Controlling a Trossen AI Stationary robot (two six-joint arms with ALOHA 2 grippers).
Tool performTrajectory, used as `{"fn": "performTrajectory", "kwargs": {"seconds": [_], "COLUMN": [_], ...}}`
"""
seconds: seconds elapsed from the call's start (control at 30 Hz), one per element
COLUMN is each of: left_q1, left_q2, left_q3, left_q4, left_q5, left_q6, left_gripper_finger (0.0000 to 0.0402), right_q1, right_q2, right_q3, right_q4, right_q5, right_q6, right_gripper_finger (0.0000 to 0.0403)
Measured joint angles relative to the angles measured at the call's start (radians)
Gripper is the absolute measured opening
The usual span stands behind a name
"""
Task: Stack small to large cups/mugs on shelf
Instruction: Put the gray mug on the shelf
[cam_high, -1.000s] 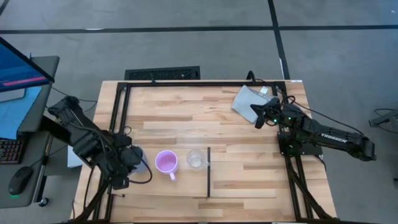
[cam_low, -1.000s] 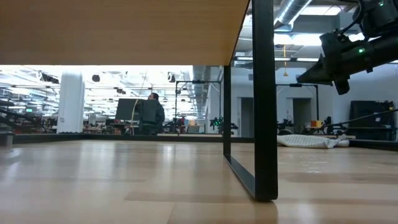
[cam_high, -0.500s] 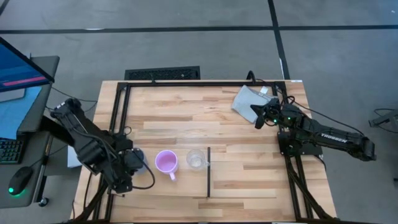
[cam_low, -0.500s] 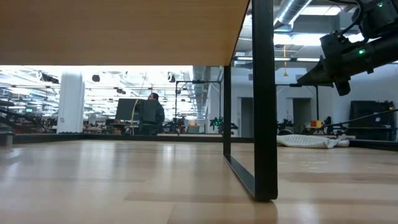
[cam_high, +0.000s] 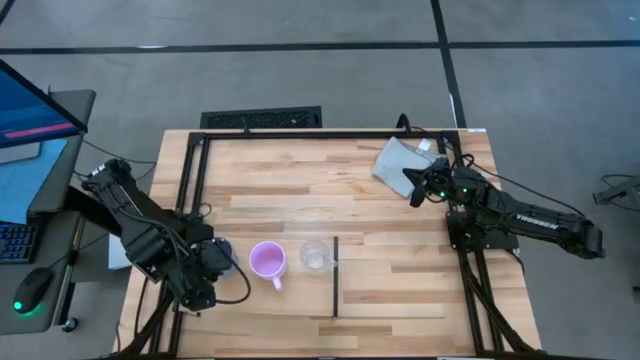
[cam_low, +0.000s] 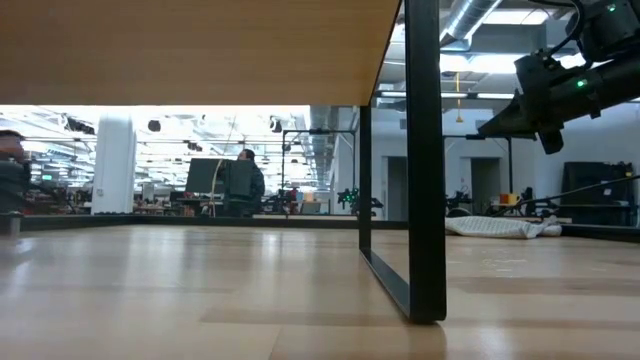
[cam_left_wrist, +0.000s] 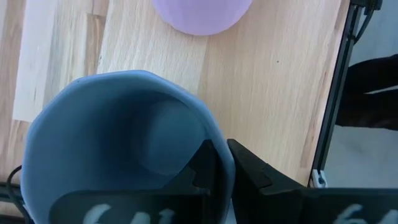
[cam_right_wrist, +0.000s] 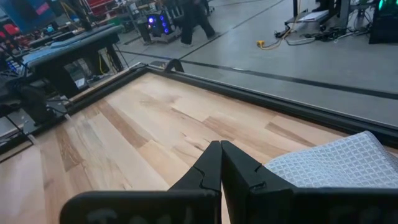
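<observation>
Blue-grey mug (cam_left_wrist: 124, 143) pinched at rim by left gripper (cam_left_wrist: 221, 165)

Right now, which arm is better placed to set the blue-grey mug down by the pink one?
Left. The left gripper is shut on the blue-grey mug's rim, with the pink-purple mug just beside it. The right gripper sits shut and empty by the grey cloth, far across the shelf.

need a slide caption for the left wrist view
Left pincer shut on the blue-grey mug's rim, pink-purple mug just beyond.
</observation>
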Motion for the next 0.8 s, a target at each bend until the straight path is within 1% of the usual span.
{"fn": "performTrajectory", "kwargs": {"seconds": [0.37,0.5,0.63,0.8], "left_q1": [0.001,0.001,0.004,0.003], "left_q2": [0.031,0.031,0.038,0.036], "left_q3": [0.001,-0.001,-0.01,-0.007], "left_q4": [0.005,0.012,0.009,0.015], "left_q5": [-0.006,-0.008,0.026,0.06], "left_q6": [0.002,-0.027,-0.041,-0.043], "left_gripper_finger": [0.0008,0.0024,0.0038,0.0042], "right_q1": [0.0,0.0,0.0,0.0], "right_q2": [0.0,0.0,0.0,0.0], "right_q3": [0.0,0.0,0.0,0.0], "right_q4": [0.0,0.0,0.0,0.0], "right_q5": [0.0,0.0,0.0,0.0], "right_q6": [-0.001,-0.002,-0.002,-0.002], "right_gripper_finger": [0.0027,0.0027,0.0027,0.0027]}}
